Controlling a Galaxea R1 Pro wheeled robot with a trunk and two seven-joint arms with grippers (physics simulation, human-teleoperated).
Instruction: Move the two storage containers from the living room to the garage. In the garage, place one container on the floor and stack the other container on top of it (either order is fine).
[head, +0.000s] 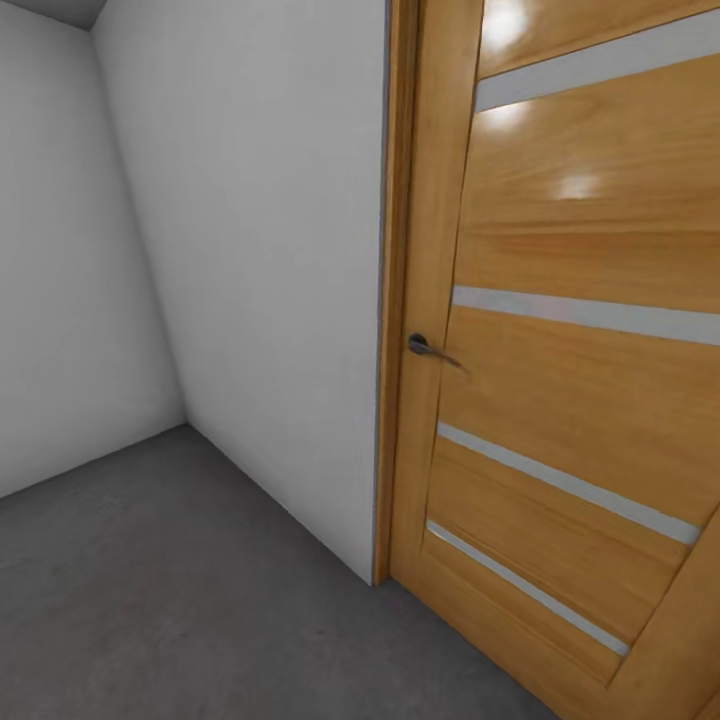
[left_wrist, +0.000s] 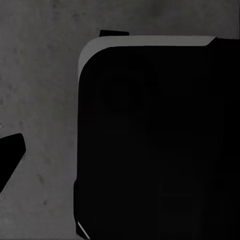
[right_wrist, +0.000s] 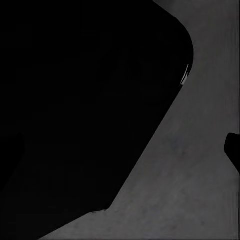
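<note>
Garage corner: wooden door (head: 580, 380) with frosted strips and a dark handle (head: 428, 348), white wall (head: 260, 280), grey concrete floor (head: 180, 600). Neither storage container appears here, so their whereabouts cannot be told. Judged from the task, open bins with low flared walls should be stiff and light, best taken at opposite rims. Wrist views show dark robot body (left_wrist: 155, 145) over mottled floor; a dark finger tip (left_wrist: 11, 155) edges in, but each end effector's opening cannot be told.
</note>
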